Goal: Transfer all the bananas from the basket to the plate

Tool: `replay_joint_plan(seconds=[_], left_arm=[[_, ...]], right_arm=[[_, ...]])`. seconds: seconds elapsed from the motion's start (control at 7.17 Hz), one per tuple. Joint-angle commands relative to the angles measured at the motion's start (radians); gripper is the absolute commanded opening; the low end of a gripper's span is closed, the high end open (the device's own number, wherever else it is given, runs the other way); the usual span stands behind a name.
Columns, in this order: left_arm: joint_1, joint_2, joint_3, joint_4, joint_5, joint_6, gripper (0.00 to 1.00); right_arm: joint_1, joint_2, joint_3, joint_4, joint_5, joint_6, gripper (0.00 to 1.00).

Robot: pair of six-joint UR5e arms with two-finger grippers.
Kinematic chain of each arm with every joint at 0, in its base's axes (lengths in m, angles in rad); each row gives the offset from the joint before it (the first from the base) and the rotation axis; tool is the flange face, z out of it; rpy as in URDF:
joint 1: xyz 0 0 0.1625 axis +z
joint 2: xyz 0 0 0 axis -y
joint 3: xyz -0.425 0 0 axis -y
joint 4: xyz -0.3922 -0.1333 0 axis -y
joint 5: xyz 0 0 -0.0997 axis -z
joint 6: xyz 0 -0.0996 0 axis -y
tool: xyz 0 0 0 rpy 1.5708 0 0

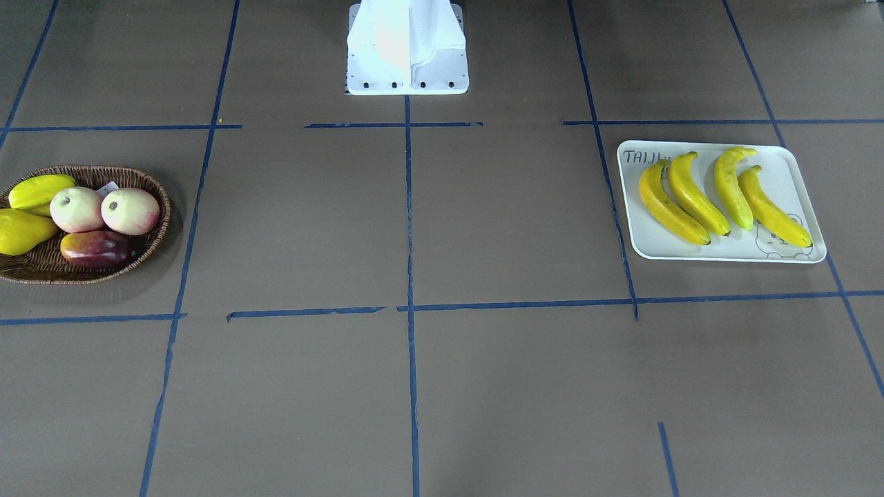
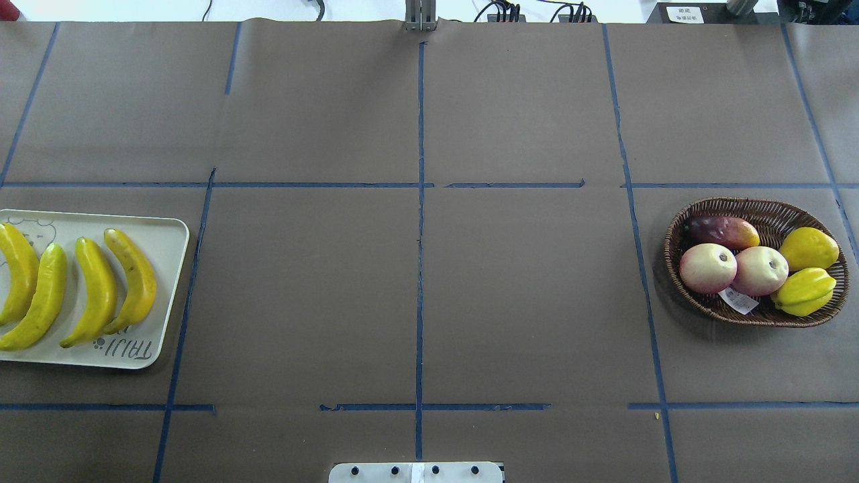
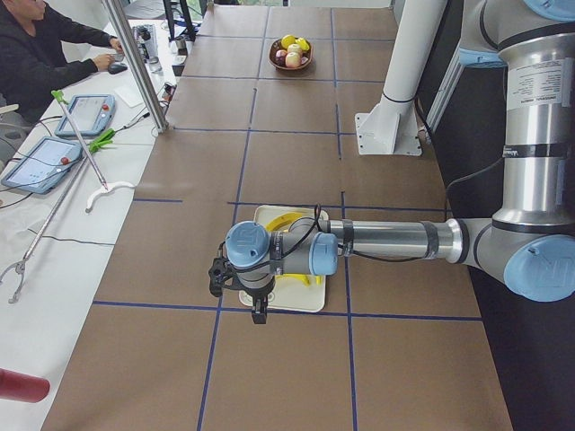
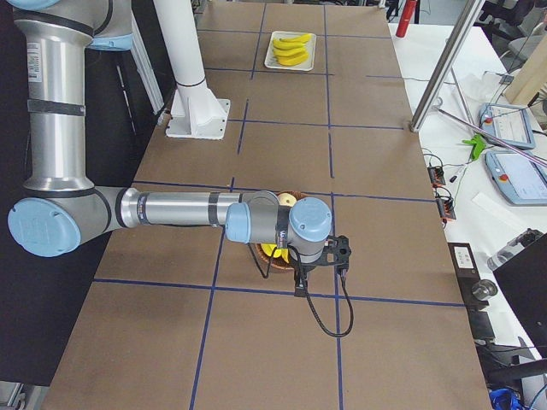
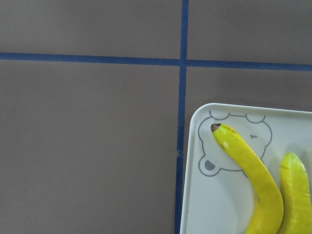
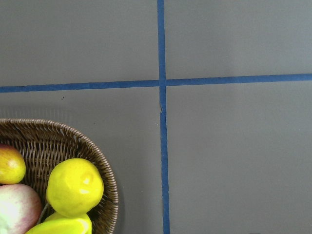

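Four bananas (image 1: 694, 197) lie side by side on the plate (image 1: 663, 245), well apart from the basket (image 1: 148, 248), which holds other fruit (image 1: 130, 210). Left gripper (image 3: 258, 311) hangs above the plate, right gripper (image 4: 298, 287) above the basket; can't tell either claw's state.

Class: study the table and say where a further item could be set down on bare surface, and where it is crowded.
Free: the wide stretch of brown table between the plate and the basket. Crowded: the plate, filled by four bananas side by side; the basket, packed with other fruit.
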Motion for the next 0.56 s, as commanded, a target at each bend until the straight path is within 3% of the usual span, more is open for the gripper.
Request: replay_joint_plan(seconds=[0.0,0.42], left_arm=[[-0.002,0.000,0.000,0.000,0.000,0.000,1.00],[0.000,0.000,0.001,0.000,0.000,0.000,1.00]], right_arm=[[0.024,0.002,-0.009,-0.004,0.002,-0.026,1.00],[0.032,0.002,-0.004,-0.004,0.005,-0.026,1.00]])
